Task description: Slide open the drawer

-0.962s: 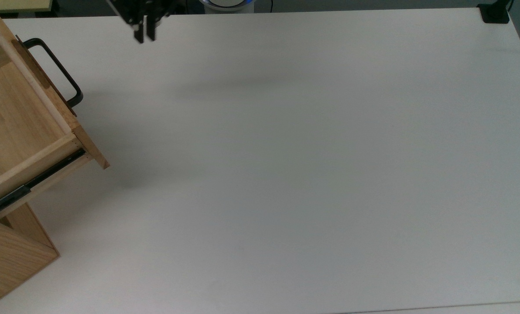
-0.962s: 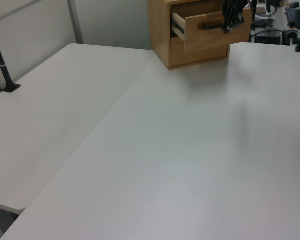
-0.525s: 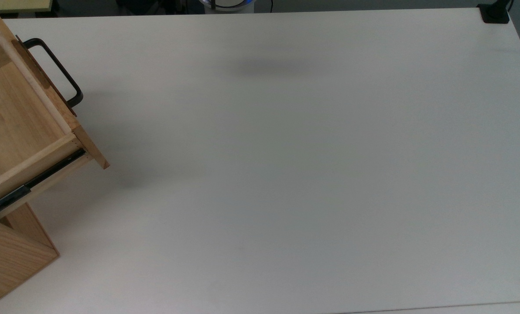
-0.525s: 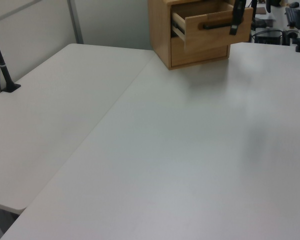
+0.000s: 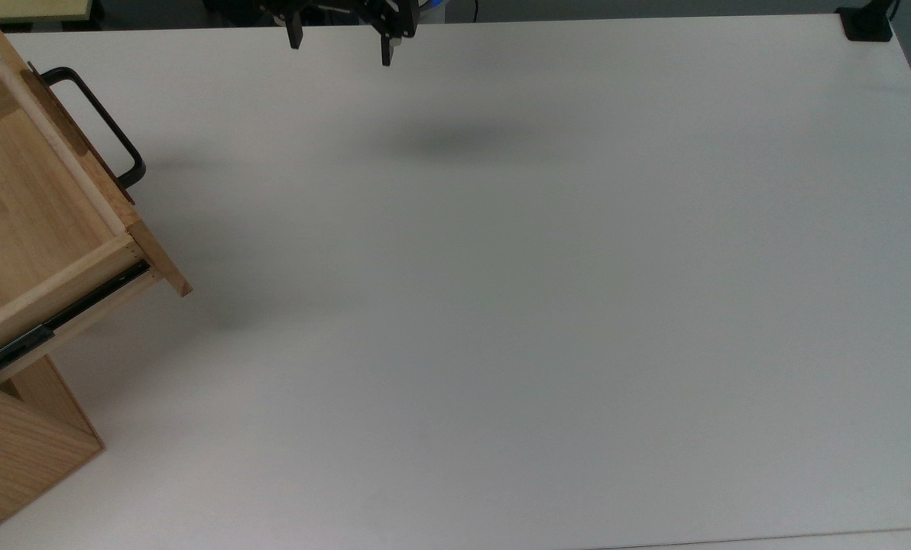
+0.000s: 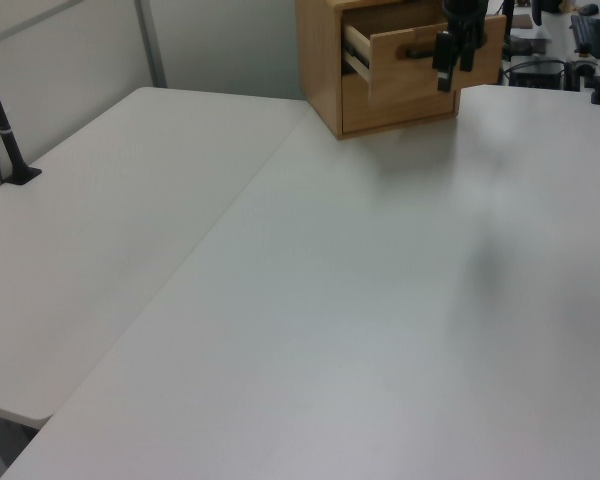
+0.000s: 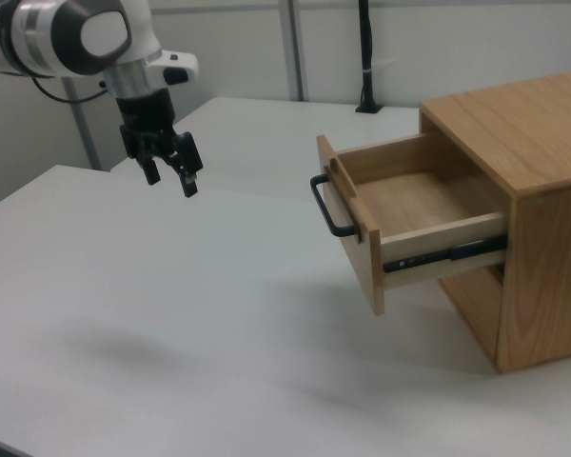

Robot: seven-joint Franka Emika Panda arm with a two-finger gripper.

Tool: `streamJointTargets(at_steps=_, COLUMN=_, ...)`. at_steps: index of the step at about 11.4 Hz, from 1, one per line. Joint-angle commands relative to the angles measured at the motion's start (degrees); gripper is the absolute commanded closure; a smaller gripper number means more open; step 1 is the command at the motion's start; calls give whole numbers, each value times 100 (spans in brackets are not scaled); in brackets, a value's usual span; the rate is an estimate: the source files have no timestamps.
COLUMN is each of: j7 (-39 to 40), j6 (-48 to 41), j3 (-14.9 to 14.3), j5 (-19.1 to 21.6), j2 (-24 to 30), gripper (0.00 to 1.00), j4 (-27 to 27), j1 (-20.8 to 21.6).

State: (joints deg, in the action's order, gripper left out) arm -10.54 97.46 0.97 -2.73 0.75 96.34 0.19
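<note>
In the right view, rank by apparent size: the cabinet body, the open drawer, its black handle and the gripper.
1. Cabinet body, largest.
2. Drawer.
3. Gripper.
4. Handle, smallest.

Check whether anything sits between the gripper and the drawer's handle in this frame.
Nothing visible does. The gripper hangs open above bare table, apart from the black handle of the drawer, which already stands pulled out of the cabinet.
</note>
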Motion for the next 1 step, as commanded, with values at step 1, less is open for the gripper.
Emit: streamJointTargets(at_steps=1, j7=43, j6=-219, j3=-70, j5=115, j2=-102, gripper=0, j4=-256, j1=-27)
